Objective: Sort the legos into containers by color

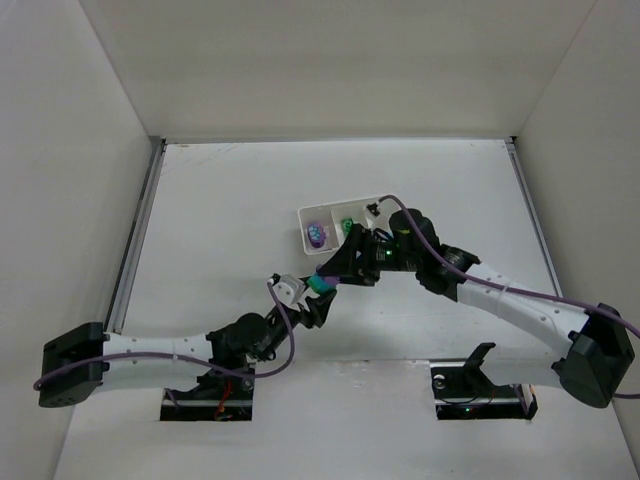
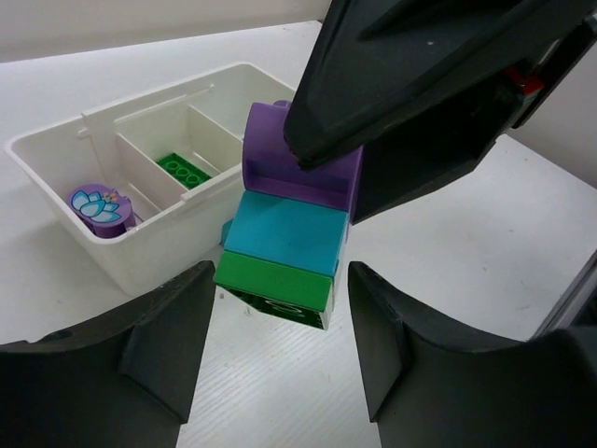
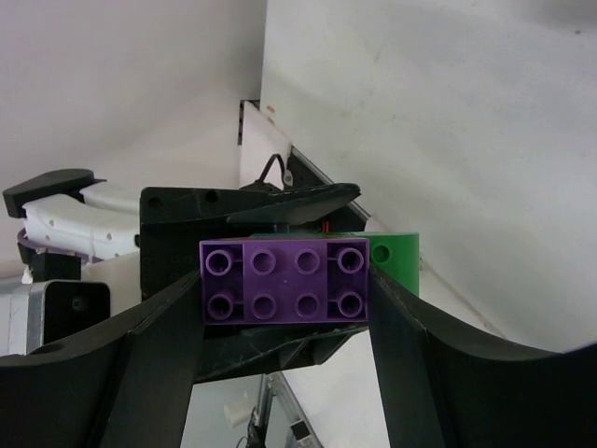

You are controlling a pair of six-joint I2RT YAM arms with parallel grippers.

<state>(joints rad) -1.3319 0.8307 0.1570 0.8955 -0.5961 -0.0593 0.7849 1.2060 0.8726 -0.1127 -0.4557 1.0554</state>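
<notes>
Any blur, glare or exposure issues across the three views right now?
Top external: even soft light, faint shadows, no glare, all sharp. Left wrist: brick stack and white tray sharp; the right gripper fills the top, dark and detail-poor. Right wrist: purple brick crisp, the gripper's fingers dark in the foreground; no glare.

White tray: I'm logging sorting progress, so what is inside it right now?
One end compartment holds a purple piece, the middle one a green brick. The third compartment of the white tray is largely hidden behind the brick stack, so its contents cannot be seen.
</notes>
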